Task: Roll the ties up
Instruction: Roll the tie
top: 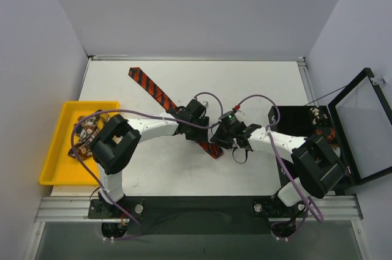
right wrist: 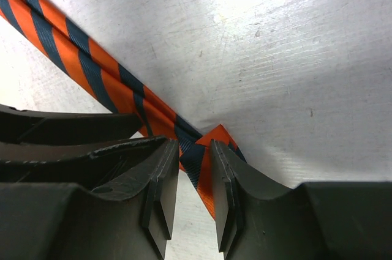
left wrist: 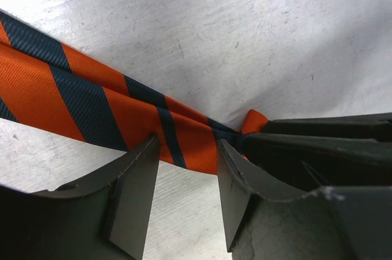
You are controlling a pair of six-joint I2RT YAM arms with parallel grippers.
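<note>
A red-orange and black striped tie (top: 150, 87) lies diagonally on the white table, from the far left down to the middle. My left gripper (top: 193, 115) stands over its middle stretch. In the left wrist view the left gripper (left wrist: 187, 144) is open, with the tie (left wrist: 92, 98) running into the gap between the fingers. My right gripper (top: 228, 133) is at the tie's narrow near end. Its jaws (right wrist: 193, 145) are a little apart, straddling a folded-over bit of tie (right wrist: 205, 168). More patterned ties (top: 87, 130) lie in the yellow tray.
The yellow tray (top: 54, 163) sits at the table's left edge. A black box (top: 288, 120) with an open glass lid (top: 362, 124) stands at the right. Purple cables (top: 260, 100) loop over both arms. The two grippers are close together.
</note>
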